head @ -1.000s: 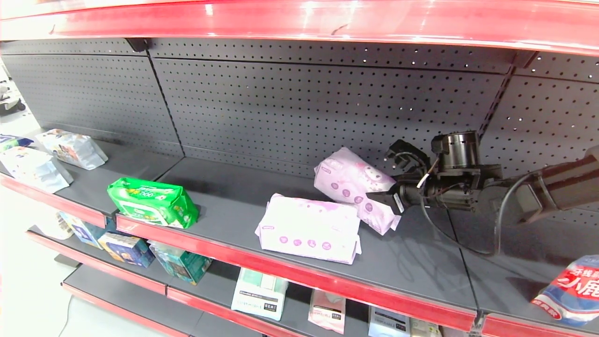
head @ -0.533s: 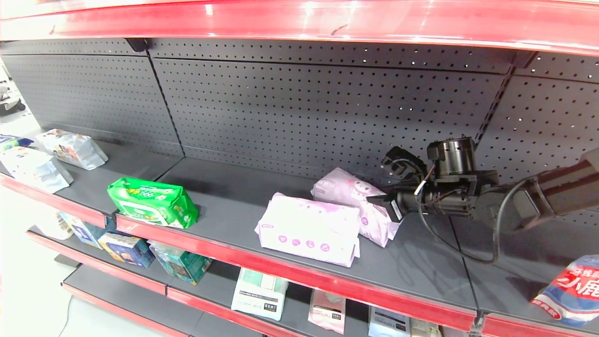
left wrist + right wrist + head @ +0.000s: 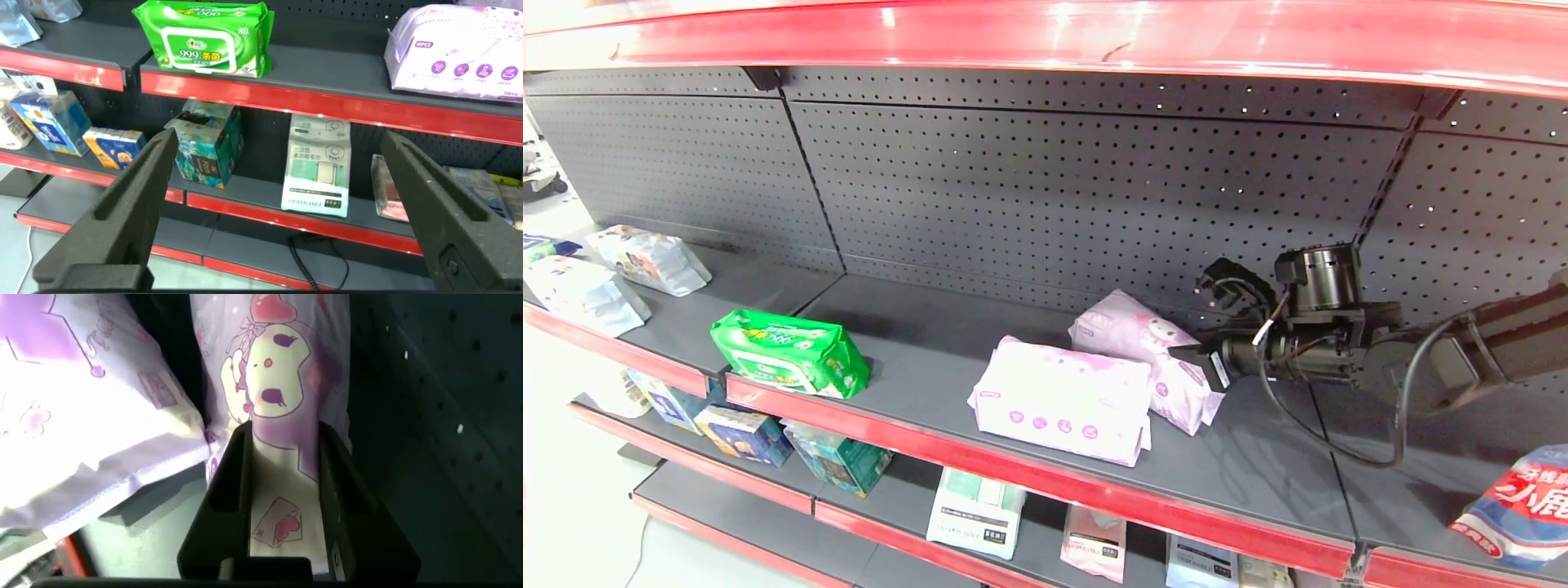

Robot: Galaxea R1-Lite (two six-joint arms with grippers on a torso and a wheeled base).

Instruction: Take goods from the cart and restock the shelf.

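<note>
A pink pack with a cartoon figure (image 3: 1131,331) lies on the dark shelf (image 3: 915,343), leaning against a larger pink pack (image 3: 1062,396) in front of it. My right gripper (image 3: 1205,363) reaches in from the right and is shut on that cartoon pack's near end. In the right wrist view the cartoon pack (image 3: 286,392) runs between the two fingers, with the larger pack (image 3: 73,416) beside it. My left gripper (image 3: 278,204) is open and holds nothing, facing the lower shelves below the green wipes pack (image 3: 204,37).
A green wipes pack (image 3: 788,351) sits near the shelf's red front edge (image 3: 1045,478). White bags (image 3: 645,257) lie far left, and a red and blue bag (image 3: 1515,502) lies far right. Boxes and packs (image 3: 976,510) fill the lower shelves. A pegboard wall (image 3: 1054,180) backs the shelf.
The right gripper has lowered the cartoon pack slightly from a tipped-up position on the shelf and closed further.
</note>
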